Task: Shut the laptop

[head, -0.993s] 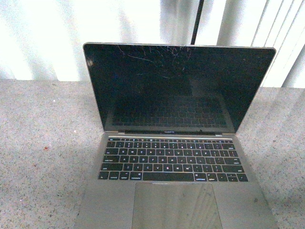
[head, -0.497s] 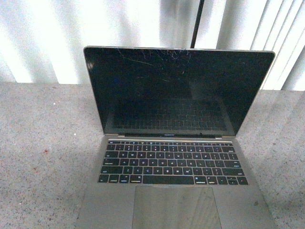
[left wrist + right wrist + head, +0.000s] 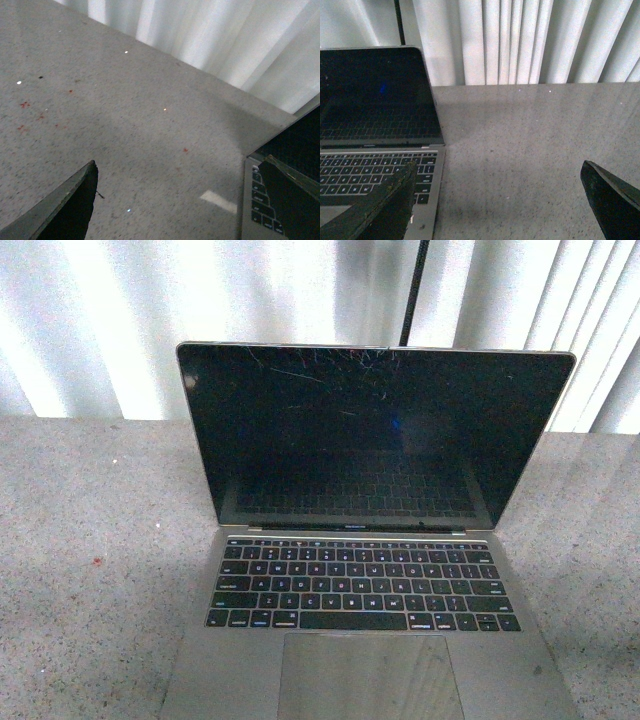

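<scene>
Front: close, head-on — wrist views flank shared laptop (image 3: 365, 535), probably low.

The laptop (image 3: 372, 532) is silver-grey with black keys (image 3: 360, 587) and a black screen (image 3: 370, 430) (pale scratch-like lines web its top edge). The table (image 3: 90, 570) is grey, finely speckled, with small red flecks. The curtain (image 3: 150, 320) shows soft white and grey vertical stripes.

Bare tabletop (image 3: 90, 570) flanking the open laptop (image 3: 365, 540); curtain (image 3: 250, 300) perhaps close behind.
</scene>
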